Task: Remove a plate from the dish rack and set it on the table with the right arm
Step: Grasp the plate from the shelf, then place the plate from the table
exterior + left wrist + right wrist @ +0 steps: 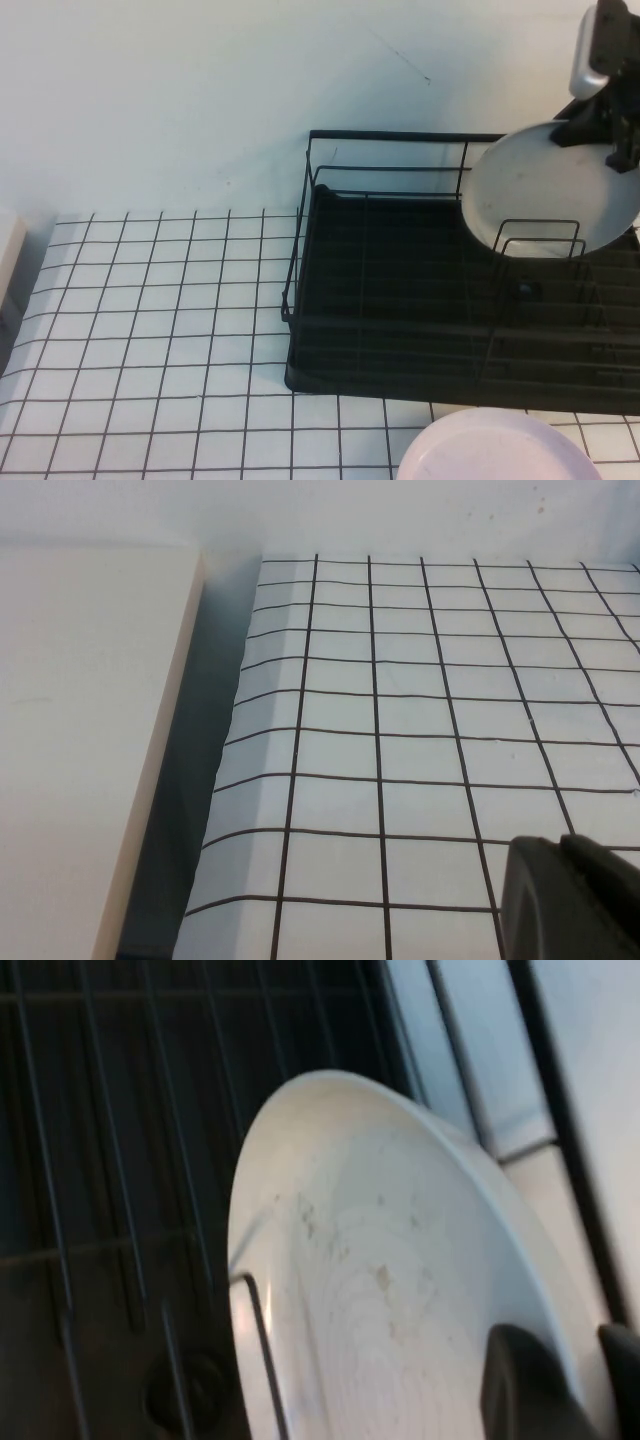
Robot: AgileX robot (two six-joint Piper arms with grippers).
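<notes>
The pale grey-blue plate [540, 190] stands tilted at the back right of the black wire dish rack [400, 290]. Its lower edge is behind the upright loops [538, 238]. My right gripper [608, 135] comes down from the upper right and is shut on the plate's top rim. In the right wrist view one finger [522, 1385] lies on the plate's speckled face [370, 1280] and the other finger [622, 1365] is behind the rim. My left gripper [572, 900] shows only in the left wrist view, low over the gridded table [420, 730], fingers together and empty.
A pinkish-white plate [500, 450] lies on the table [150, 330] in front of the rack's right part. A cream block [80, 730] borders the table's left edge. The white wall runs behind the rack.
</notes>
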